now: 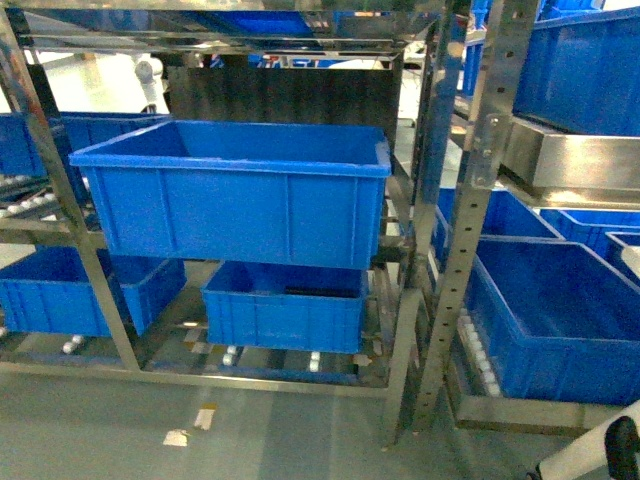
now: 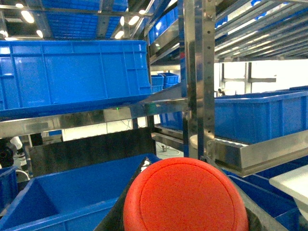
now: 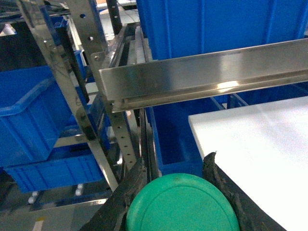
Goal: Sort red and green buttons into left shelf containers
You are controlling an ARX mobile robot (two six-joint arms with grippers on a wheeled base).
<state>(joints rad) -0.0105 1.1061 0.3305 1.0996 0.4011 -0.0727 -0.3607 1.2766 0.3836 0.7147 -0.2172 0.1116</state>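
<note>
Left wrist view, red button [image 2: 185, 197] between jaws

Steel shelving racks [image 1: 470, 200] with perforated uprights stand on a grey floor [image 1: 120, 430]; ceiling lights [image 2: 26, 14] glow above, and bright windows [image 2: 269, 77] show far right.

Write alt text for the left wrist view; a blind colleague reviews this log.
A round red button cap fills the lower foreground, held between dark gripper fingers. Behind it, large blue bins sit on steel shelving.

Bright overhead lighting; glare on steel rails [image 3: 207, 72]; slightly soft focus.
</note>
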